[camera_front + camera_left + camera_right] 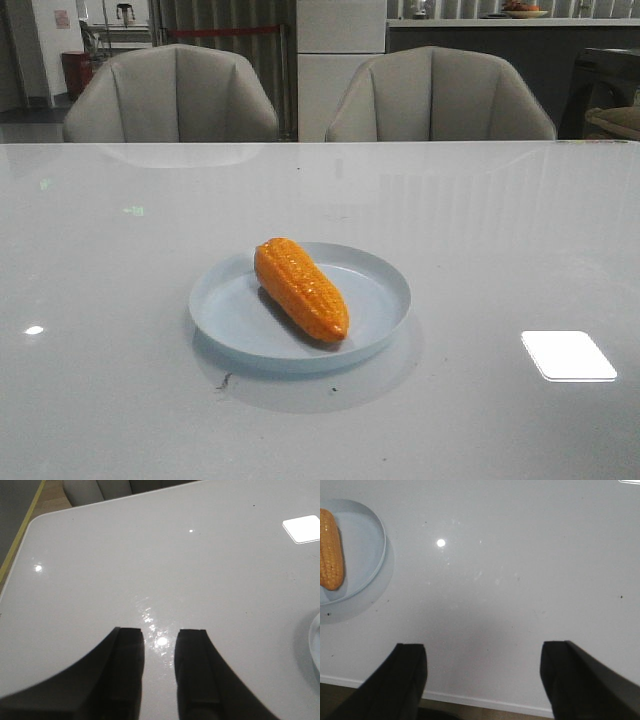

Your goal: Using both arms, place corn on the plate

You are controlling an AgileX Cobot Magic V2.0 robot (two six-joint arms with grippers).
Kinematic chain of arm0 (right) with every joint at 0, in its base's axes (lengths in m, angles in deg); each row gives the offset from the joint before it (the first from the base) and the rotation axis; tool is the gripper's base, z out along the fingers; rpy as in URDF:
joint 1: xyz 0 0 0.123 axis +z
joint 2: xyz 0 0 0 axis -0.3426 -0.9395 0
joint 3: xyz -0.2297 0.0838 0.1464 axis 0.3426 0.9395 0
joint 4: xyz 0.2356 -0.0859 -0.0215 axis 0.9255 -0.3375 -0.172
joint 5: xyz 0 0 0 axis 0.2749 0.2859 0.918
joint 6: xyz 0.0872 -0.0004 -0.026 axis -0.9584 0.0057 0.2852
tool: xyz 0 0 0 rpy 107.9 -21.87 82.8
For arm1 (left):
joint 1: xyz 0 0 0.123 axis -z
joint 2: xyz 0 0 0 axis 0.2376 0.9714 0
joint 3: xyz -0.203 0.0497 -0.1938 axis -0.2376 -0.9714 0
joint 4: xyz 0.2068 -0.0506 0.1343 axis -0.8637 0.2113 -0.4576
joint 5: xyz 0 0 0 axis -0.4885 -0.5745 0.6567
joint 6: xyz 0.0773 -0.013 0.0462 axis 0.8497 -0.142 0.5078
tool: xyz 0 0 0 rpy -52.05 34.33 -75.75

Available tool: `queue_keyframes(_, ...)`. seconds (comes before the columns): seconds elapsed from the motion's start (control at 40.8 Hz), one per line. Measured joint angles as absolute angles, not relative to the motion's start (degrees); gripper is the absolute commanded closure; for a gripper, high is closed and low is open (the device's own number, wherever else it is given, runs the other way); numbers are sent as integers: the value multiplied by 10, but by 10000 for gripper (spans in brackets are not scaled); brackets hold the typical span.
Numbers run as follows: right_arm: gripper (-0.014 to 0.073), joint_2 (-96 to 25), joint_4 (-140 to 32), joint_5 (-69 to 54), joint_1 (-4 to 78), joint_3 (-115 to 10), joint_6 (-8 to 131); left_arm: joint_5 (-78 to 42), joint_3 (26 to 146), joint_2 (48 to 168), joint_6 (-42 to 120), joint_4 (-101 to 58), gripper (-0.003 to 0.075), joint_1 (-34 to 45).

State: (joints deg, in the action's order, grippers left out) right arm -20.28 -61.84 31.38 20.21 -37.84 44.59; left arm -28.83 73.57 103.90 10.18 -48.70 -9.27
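The orange-yellow corn (300, 288) lies diagonally on the pale blue plate (380, 295) near the middle of the table, its tapered end toward the front. Neither arm shows in the front view. In the right wrist view the corn (330, 550) and the plate (367, 545) sit well off to one side of my right gripper (483, 647), which is wide open and empty above bare table near its edge. My left gripper (160, 632) hangs over bare table with a narrow gap between its fingers, holding nothing. Only a sliver of the plate's rim (315, 645) shows there.
Two beige chairs (170, 95) (440, 95) stand behind the table's far edge. A flat white square (568, 355) lies on the glossy white tabletop at the front right. The table's edge (470, 700) runs just under the right gripper.
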Motion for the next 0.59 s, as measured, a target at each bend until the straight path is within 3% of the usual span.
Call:
queue_keyframes(0.196,60,-201,-618,301,202,-377,445,-288,736,1039,102,-487,463,-93)
queue_keyframes(0.466,441,-201,-616,296,202,-377,445,-288,736,1039,102,-487,463,-93)
queue_keyframes(0.589,546,-201,-597,296,201,-377,445,-288,736,1039,102,-487,463,-93)
